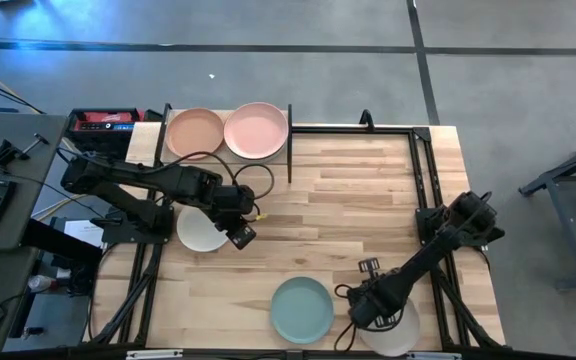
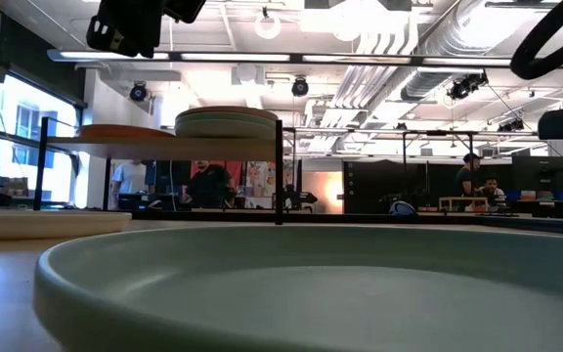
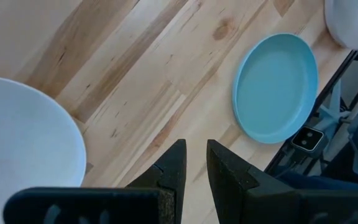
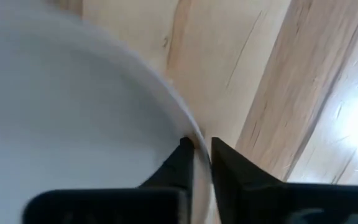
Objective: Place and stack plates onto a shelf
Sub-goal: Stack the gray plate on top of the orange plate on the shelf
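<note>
Right gripper (image 4: 201,152) pinches the white plate's (image 4: 61,124) rim — one finger inside, one outside. Left gripper (image 3: 194,163) hovers empty, its fingers nearly together.

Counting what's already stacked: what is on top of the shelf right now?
On the shelf lie a salmon plate and, beside it, a pink plate on top of at least one greenish plate. From above, each hides anything beneath it, and the level view does not clearly show how many are stacked.
</note>
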